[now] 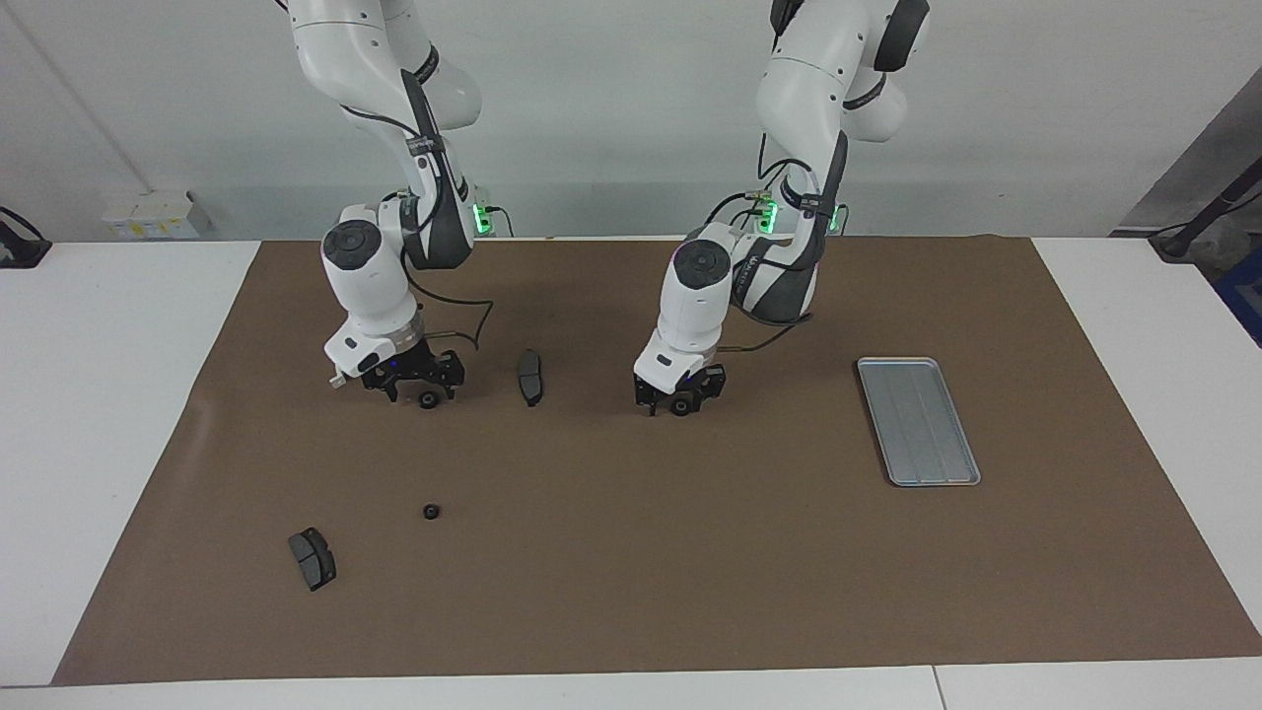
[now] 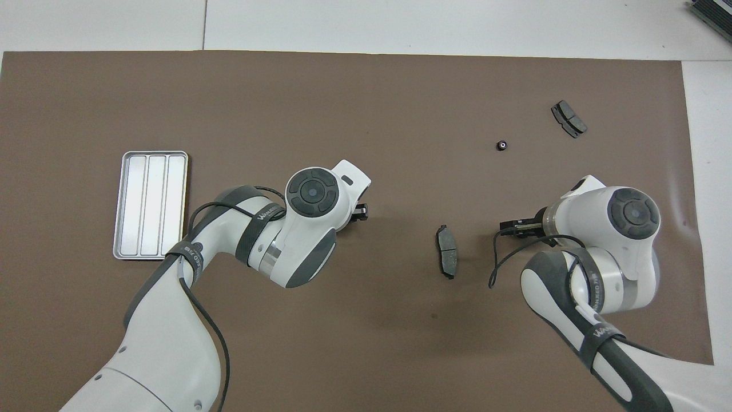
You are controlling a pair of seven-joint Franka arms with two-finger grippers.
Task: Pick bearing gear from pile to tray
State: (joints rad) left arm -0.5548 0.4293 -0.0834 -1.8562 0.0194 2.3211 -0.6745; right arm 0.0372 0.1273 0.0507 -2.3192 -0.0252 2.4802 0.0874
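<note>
One black bearing gear [image 1: 680, 406] lies on the brown mat mid-table, and my left gripper [image 1: 678, 397] is down at the mat around it. In the overhead view the left wrist covers this gear and only a tip of the left gripper [image 2: 360, 212] shows. My right gripper [image 1: 418, 380] stands open, low over a second gear [image 1: 428, 399] beside the white bracket [image 1: 337, 377], which the arm mostly hides. A third gear [image 1: 430, 512] [image 2: 501, 145] lies farther from the robots. The silver tray [image 1: 917, 421] [image 2: 150, 205] sits at the left arm's end, nothing in it.
One dark brake pad [image 1: 530, 377] [image 2: 446, 258] lies between the two grippers. Another brake pad [image 1: 313, 558] [image 2: 569, 118] lies farther out at the right arm's end. The brown mat [image 1: 631, 592] covers most of the white table.
</note>
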